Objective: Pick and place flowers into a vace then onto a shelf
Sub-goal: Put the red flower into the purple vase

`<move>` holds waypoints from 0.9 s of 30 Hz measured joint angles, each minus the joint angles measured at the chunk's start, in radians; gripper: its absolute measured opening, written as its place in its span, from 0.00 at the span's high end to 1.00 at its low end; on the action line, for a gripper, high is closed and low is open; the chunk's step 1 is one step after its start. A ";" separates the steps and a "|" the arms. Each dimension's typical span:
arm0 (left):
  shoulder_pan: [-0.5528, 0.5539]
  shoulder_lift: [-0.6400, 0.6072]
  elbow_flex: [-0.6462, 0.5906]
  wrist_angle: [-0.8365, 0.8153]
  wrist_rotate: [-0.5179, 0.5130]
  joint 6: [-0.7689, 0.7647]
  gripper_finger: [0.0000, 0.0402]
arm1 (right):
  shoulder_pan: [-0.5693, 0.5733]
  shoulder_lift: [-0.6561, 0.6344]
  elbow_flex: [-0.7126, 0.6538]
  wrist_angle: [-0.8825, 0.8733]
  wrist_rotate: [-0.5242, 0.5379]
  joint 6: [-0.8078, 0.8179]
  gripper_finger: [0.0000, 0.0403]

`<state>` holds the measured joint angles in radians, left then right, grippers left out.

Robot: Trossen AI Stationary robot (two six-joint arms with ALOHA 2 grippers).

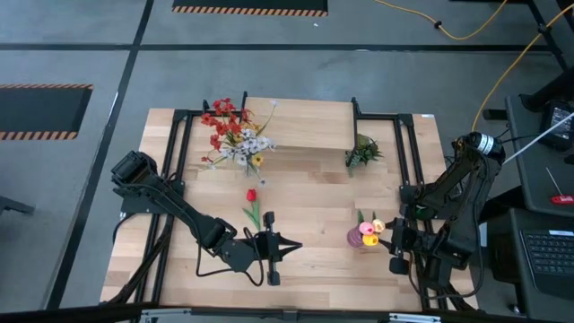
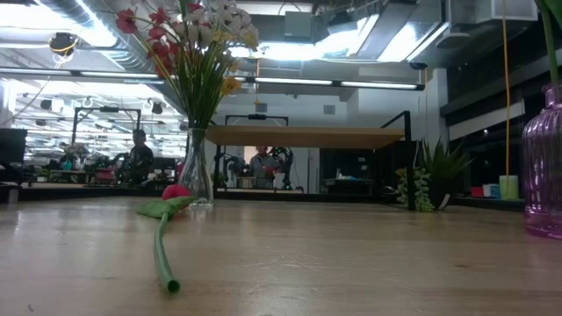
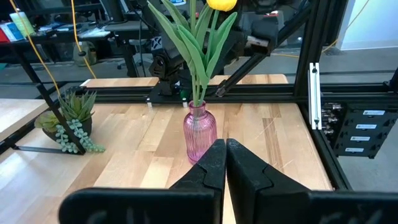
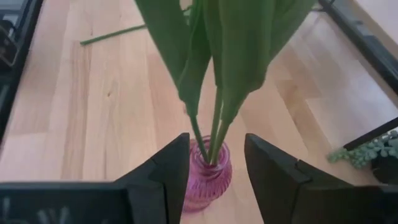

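A pink glass vase stands near the table's right side and holds tulips with long green leaves. My right gripper is open, with its fingers beside the tulips, higher than the vase's neck. A red tulip lies flat on the table. My left gripper is shut and sits just nearer than the tulip's stem end, pointing at the pink vase. A clear vase of red, white and yellow sprays stands beside the shelf.
The wood-topped shelf stands at the table's far edge on black legs. A small green potted plant sits to its right. Black frame rails run along both sides of the table. People sit in the room beyond.
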<state>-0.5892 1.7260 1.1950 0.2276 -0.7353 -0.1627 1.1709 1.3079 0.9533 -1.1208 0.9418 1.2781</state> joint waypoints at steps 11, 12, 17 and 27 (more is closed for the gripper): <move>0.000 0.000 0.000 0.000 0.023 -0.018 0.98 | 0.006 -0.001 0.115 -0.200 -0.075 0.074 0.63; 0.000 0.000 0.000 -0.001 0.036 -0.018 0.98 | 0.011 -0.001 0.122 -0.206 -0.077 0.075 0.65; -0.006 0.000 0.000 -0.004 0.043 -0.053 0.98 | 0.073 -0.001 0.148 -0.178 -0.080 0.103 0.82; -0.058 0.000 0.001 -0.141 -0.040 -0.360 0.99 | 0.185 0.045 0.109 -0.043 0.061 0.128 0.98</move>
<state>-0.6476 1.7260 1.1955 0.0866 -0.7754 -0.5230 1.3563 1.3532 1.0621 -1.1641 1.0032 1.4058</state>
